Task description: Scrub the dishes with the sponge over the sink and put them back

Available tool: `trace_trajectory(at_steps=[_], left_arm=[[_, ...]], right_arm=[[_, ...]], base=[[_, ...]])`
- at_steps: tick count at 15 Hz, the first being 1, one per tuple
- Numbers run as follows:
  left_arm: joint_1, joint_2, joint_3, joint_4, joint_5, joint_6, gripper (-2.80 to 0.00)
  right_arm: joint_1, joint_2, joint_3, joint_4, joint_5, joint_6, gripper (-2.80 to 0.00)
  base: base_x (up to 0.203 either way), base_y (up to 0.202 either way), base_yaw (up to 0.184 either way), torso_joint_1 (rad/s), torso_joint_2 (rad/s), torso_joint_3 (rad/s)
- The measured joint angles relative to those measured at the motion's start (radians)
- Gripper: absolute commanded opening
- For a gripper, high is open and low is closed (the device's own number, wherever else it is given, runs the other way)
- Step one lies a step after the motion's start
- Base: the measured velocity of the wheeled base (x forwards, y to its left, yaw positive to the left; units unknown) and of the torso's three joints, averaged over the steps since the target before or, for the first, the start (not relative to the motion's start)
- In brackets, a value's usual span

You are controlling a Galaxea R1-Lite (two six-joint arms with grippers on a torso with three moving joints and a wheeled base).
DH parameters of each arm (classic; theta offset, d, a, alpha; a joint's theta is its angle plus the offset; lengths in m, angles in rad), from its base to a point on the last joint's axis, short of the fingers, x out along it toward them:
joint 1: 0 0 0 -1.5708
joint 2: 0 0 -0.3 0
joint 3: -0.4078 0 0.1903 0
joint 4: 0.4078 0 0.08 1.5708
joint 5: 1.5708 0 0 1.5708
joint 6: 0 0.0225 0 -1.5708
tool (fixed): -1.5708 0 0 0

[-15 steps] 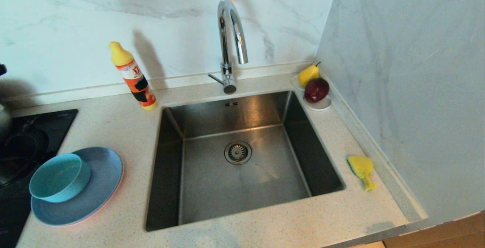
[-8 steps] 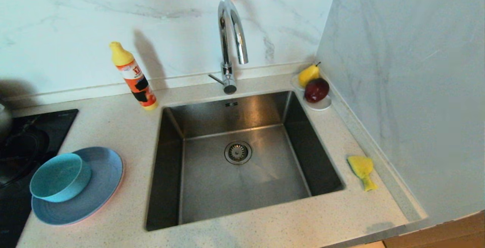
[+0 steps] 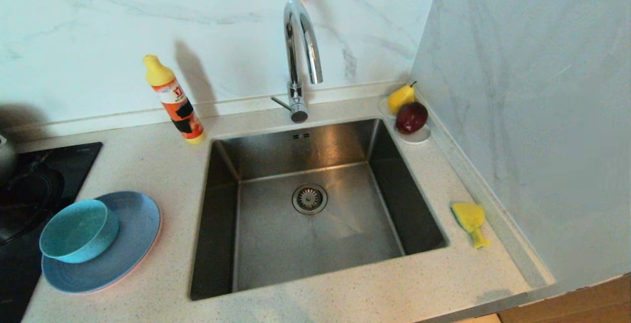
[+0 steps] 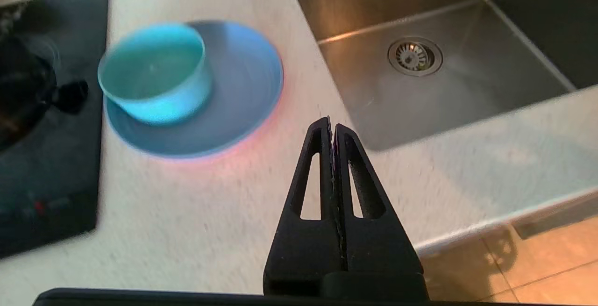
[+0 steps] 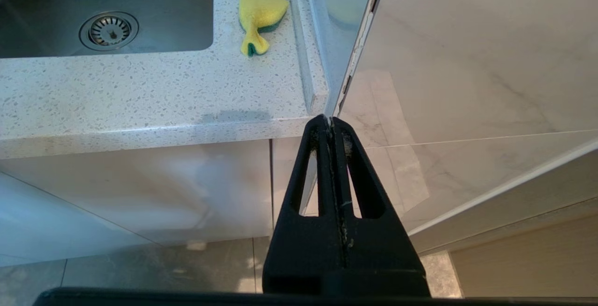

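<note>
The dishes sit stacked on the counter (image 3: 162, 165) left of the sink (image 3: 315, 244): a teal bowl (image 3: 79, 231) on a blue plate (image 3: 130, 244), with a pink plate (image 4: 243, 149) showing only as a rim beneath. They look like light, stiff plastic, likely slick and not fragile. The bowl's upright wall is the easiest hold; it has to come off first. The plates lie flat, so only a rim offers purchase, and a pinch there may slide or lift both together.

The sponge (image 3: 471, 222) lies on the counter right of the sink, near the side wall. It looks soft, light and squashy; its broad body is a better hold than the thin tail.

The left tool (image 4: 332, 124) hangs over the near counter, between the stack and the sink, prongs pressed together and empty. The right tool (image 5: 331, 121) is parked low off the counter's near right corner, also together and empty.

A hob (image 3: 29, 190) borders the stack on the left. A bottle (image 3: 175, 101), the tap (image 3: 300, 56) and a saucer (image 3: 416, 138) with fruit stand along the far side, well apart from both.
</note>
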Motion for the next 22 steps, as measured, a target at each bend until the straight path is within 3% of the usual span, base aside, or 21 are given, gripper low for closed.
trace_trajectory(at_steps=[5, 11, 22], left_arm=[[-0.003, -0.102, 0.065, 0.041, 0.055, -0.048, -2.80], [-0.003, -0.115, 0.069, 0.040, 0.051, -0.028, -2.80], [-0.003, -0.115, 0.069, 0.027, 0.055, -0.072, -2.80]], right_arm=[[0.000, 0.000, 0.000, 0.000, 0.000, 0.001, -2.80], [0.000, 0.000, 0.000, 0.000, 0.000, 0.001, -2.80], [0.000, 0.000, 0.000, -0.001, 0.000, -0.011, -2.80]], base=[[0.000, 0.000, 0.000, 0.000, 0.00, 0.000], [0.000, 0.000, 0.000, 0.000, 0.00, 0.000], [0.000, 0.000, 0.000, 0.000, 0.00, 0.000]])
